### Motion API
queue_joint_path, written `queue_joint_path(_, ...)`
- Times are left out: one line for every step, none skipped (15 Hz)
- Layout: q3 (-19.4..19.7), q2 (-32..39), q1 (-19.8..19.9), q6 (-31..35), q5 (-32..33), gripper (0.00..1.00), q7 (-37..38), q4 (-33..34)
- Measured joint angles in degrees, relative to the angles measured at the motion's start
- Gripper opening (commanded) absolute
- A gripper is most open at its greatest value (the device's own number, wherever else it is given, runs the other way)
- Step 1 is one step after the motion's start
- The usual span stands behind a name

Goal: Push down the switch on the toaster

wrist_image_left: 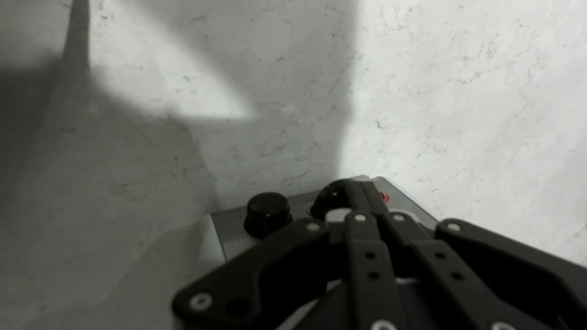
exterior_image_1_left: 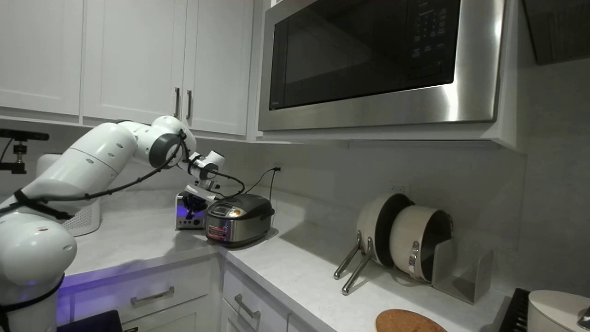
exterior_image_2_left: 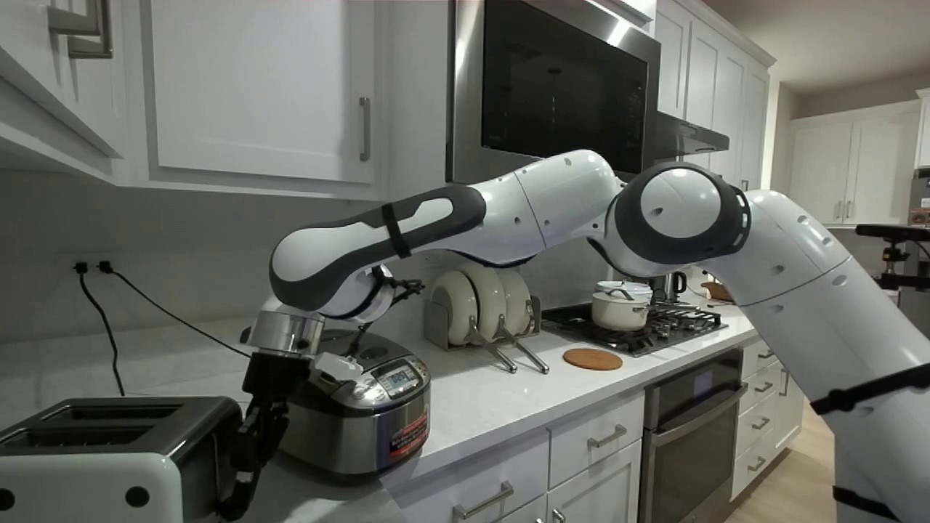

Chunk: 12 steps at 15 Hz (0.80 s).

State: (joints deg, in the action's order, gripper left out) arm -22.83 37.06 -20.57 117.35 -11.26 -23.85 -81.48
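Note:
The toaster stands at the lower left in an exterior view, with a dark top, two slots and a pale side. It also shows small behind the gripper in an exterior view. In the wrist view its grey panel carries a black knob, a second rounded black knob and a small red-ringed button. I cannot tell which part is the switch. My gripper is shut and empty, its tips together over or beside the second knob, partly hiding it. In an exterior view the gripper points down at the toaster's end.
A rice cooker stands close beside the toaster and the wrist; it also shows in an exterior view. Black power cords run from the wall outlet. Upper cabinets hang above the arm. Pans stand in a rack farther along.

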Motion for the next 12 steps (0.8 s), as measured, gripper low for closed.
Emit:
queue_joint_path(0.2,0.3,-0.2,-0.5,0.1,0.00,0.6,0.6)
queue_joint_path(0.2,0.5,-0.3,-1.0,0.1,0.00,0.8,1.1)
queue_joint_path(0.2,0.8,-0.3,-1.5,0.1,0.00,1.1,1.5)
queue_joint_path(0.3,1.0,-0.4,-1.9,0.1,0.00,1.5,1.9)
queue_joint_path(0.3,1.2,-0.4,-2.2,0.1,0.00,1.7,2.3)
queue_joint_path(0.3,1.4,-0.4,-2.5,0.1,0.00,1.8,2.6)
queue_joint_path(0.3,1.4,-0.4,-2.7,0.1,0.00,1.8,2.7)
queue_joint_path(0.3,1.5,-0.5,-2.7,0.1,0.26,1.8,2.8)
queue_joint_path(0.4,1.5,-0.5,-2.7,0.1,0.27,1.9,2.8)
queue_joint_path(0.4,1.5,-0.5,-2.7,0.2,0.34,1.9,2.9)
queue_joint_path(0.5,1.5,-0.6,-2.7,0.2,0.40,1.9,2.9)
queue_joint_path(0.6,1.6,-0.7,-2.7,0.3,0.49,1.9,2.9)
